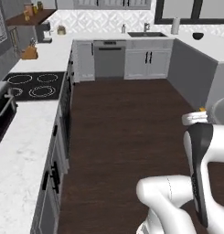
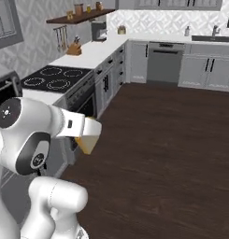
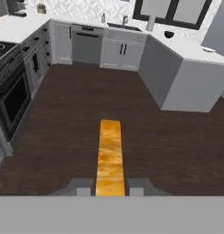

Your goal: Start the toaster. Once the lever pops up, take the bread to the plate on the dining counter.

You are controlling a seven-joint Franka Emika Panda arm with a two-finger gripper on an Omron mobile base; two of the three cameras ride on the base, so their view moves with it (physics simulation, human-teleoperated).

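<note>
1. Bread [image 3: 109,157] sits clamped edge-on between my two fingertips [image 3: 81,186], a golden-orange slice running straight out from my hand [image 3: 109,187] over the dark wood floor [image 3: 131,119].
2. My hand is narrowed onto that slice — the tips press its two flat faces, one on each side.
3. From the right base view the bread [image 2: 88,142] shows as a pale orange wedge at the end of my white arm [image 2: 27,135], hanging in the air above the floor and just in front of the oven [image 2: 83,105] under the cooktop.
4. The black cooktop [image 2: 54,78] with its four rings lies in the white marble tabletop [image 2: 95,51] along the wall; a knife block [image 2: 75,48] stands further along it, under a wooden shelf [image 2: 83,16] with jars.
5. At the far end of the room a stainless dishwasher [image 3: 87,43] sits between grey cabinets [image 3: 120,55], with a sink and tap [image 1: 146,31] above them.
6. The dining counter [image 3: 195,59] — white top on a pale grey base — stands ahead and to the right in the hand view, well apart from the bread.
7. A dark bowl [image 3: 168,34] rests on its far part, and a thin white plate [image 3: 207,49] shows near its right end.
8. In the left base view, a small bit of the bread's orange [image 1: 202,109] peeks above my wrist.
</note>
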